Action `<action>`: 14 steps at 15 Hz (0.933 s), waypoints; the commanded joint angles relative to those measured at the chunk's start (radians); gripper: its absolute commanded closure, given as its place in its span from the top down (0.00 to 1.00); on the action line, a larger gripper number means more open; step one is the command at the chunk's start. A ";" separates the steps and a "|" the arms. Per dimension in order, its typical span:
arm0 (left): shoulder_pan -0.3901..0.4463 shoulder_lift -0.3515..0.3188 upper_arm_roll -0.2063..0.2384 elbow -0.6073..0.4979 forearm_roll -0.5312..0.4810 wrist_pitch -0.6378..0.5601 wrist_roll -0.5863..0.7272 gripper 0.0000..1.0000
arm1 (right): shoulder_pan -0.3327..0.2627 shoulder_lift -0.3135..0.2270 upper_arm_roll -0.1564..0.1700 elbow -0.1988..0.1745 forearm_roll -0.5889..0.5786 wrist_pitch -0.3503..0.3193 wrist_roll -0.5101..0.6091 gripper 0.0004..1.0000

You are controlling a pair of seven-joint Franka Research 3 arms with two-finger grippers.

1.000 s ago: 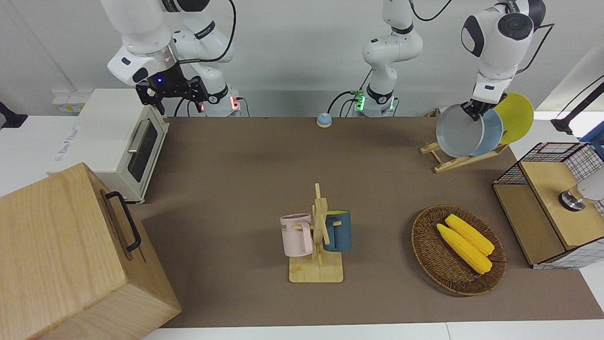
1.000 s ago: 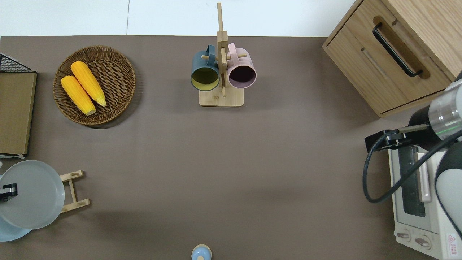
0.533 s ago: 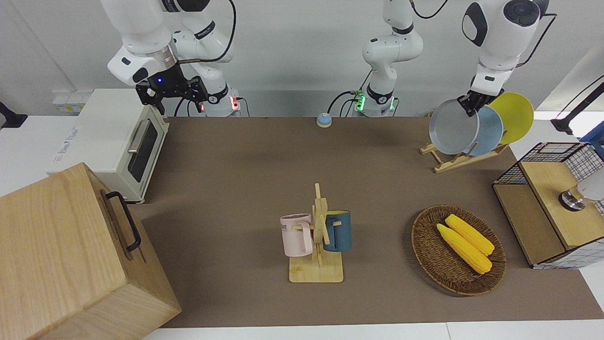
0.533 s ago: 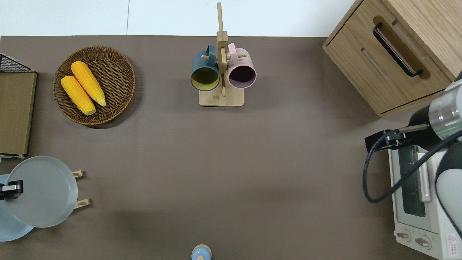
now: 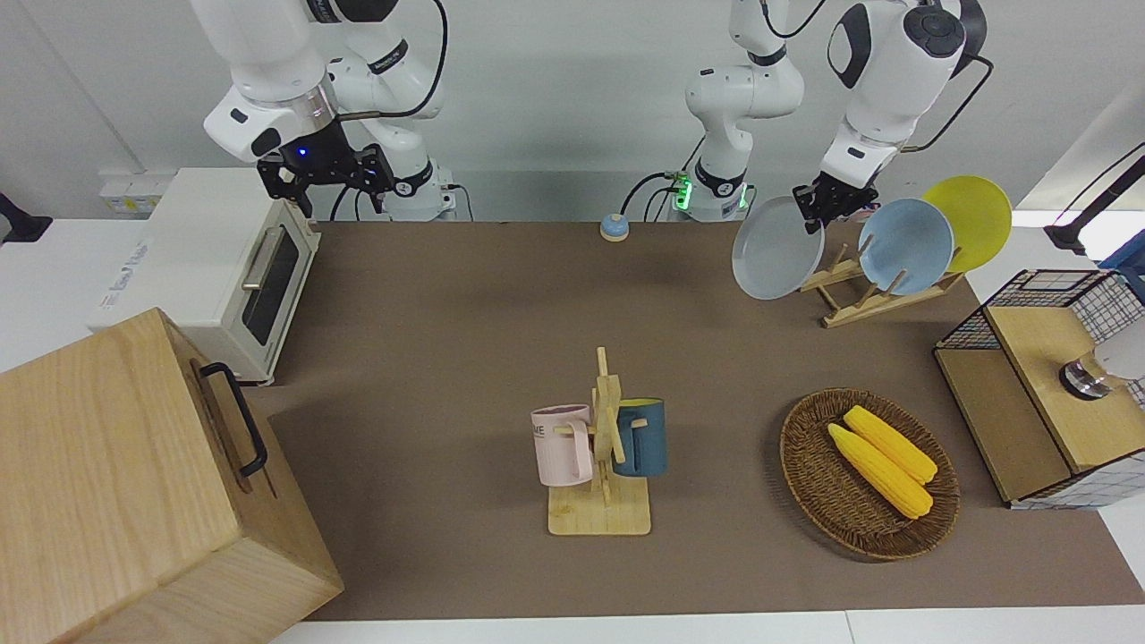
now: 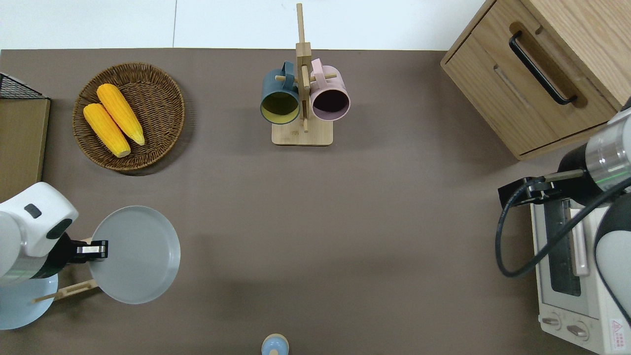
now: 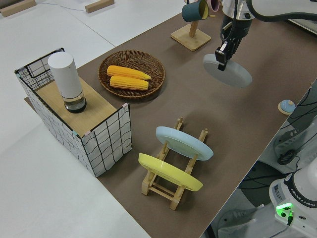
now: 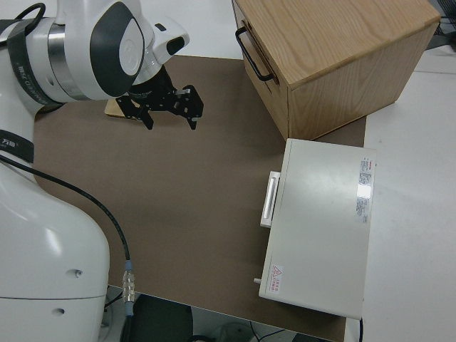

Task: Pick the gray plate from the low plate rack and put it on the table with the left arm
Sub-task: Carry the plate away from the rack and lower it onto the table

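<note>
— Presently, item one: where is the gray plate (image 6: 135, 254)?
— Airborne, tilted, over bare brown surface (image 6: 345, 222) just beside the low plate rack (image 5: 854, 291), clear of its pegs.
— Holder?
— Left tool (image 6: 93, 249), closed on the plate's rim.
— Rack contents?
— Light blue plate (image 5: 905, 246), yellow plate (image 5: 971, 219), both leaning in slots.
— Right tool (image 5: 324, 174)?
— Parked; fingers apart, holding nothing.

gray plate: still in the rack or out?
Out. The left gripper holds the gray plate by its rim in the air over bare table. Only the blue plate and yellow plate sit in the low plate rack.
</note>
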 commanded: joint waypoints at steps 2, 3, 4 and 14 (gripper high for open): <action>-0.033 0.006 0.013 -0.021 -0.116 0.028 0.015 0.12 | -0.023 -0.002 0.021 0.007 -0.006 -0.011 0.012 0.98; -0.032 0.008 0.014 -0.031 -0.148 0.036 0.032 0.12 | -0.023 -0.002 0.021 0.007 -0.006 -0.011 0.012 0.98; -0.027 0.013 0.019 -0.044 -0.177 0.048 0.064 0.12 | -0.023 -0.002 0.021 0.007 -0.006 -0.011 0.012 0.98; 0.000 0.089 0.093 -0.183 -0.377 0.191 0.383 0.12 | -0.023 -0.002 0.021 0.006 -0.006 -0.011 0.012 0.98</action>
